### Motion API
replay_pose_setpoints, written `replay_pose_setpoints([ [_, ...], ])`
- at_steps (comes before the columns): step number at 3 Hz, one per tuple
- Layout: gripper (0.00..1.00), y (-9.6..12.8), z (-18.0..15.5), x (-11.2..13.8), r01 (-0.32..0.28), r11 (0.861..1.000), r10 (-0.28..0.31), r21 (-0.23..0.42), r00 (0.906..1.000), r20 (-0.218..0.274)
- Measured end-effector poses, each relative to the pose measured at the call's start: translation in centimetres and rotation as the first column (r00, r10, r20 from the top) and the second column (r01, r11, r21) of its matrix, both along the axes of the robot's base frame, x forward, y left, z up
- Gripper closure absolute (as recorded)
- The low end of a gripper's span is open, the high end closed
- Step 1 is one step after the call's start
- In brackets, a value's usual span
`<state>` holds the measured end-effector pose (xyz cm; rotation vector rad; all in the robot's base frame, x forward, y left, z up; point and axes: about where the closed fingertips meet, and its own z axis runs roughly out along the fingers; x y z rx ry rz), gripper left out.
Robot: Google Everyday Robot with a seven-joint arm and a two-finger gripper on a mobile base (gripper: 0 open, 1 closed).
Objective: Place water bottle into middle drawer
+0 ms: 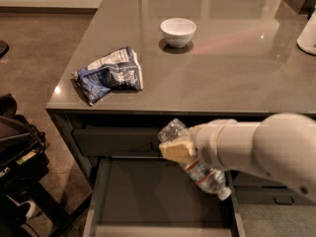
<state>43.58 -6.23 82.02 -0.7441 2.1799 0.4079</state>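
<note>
Water bottle (205,177), 1, cap-down in grasp of hand (176,150) over 1 open middle drawer (143,196); 1 bowl (177,31), 1 snack bag (111,75).

We see a grey worktop (237,78) carrying a bag (111,75) near its front-left corner, a bowl (177,31) toward the back edge and a white object (308,33) at the right edge. The gripper (177,149), clamped on the bottle (205,174), hangs below the front edge.
</note>
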Motion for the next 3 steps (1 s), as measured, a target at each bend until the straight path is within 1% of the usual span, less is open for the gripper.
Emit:
replay_pose_setpoints([
  [1,1.0,0.9,-7.5,0.1,0.037,0.998,-0.033,0.06,0.9967,-0.074],
  [2,1.0,1.3,-13.5,0.9,0.065,0.994,-0.055,0.09,0.9923,-0.111],
  [3,1.0,1.5,-13.8,1.4,0.073,0.993,-0.063,0.097,0.9931,-0.099],
])
